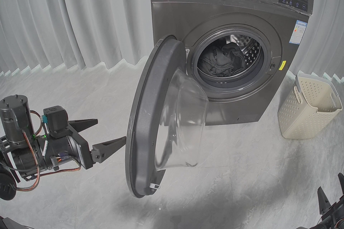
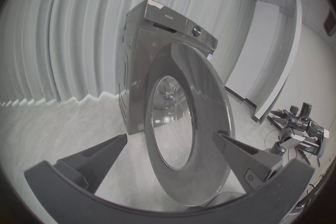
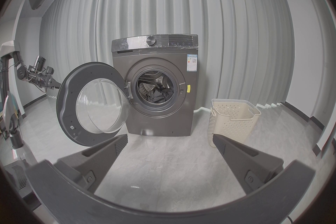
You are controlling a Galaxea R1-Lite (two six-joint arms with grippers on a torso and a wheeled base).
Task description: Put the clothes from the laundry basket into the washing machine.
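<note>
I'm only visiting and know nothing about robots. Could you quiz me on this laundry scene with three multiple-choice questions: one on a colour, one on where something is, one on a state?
1. What colour is the laundry basket?
A. Red
B. Black
C. Cream

2. Where do the dark clothes lie?
A. In the laundry basket
B. Inside the washing machine
C. Spread on the floor

3. How does the door stand?
A. Swung wide open
B. Shut
C. Off its hinges, flat on the floor

Answers:
1 C: its perforated walls are a pale cream against the grey floor.
2 B: the dark bundle shows through the round opening of the washing machine.
3 A: the door hangs out to the side, leaving the opening bare.
</note>
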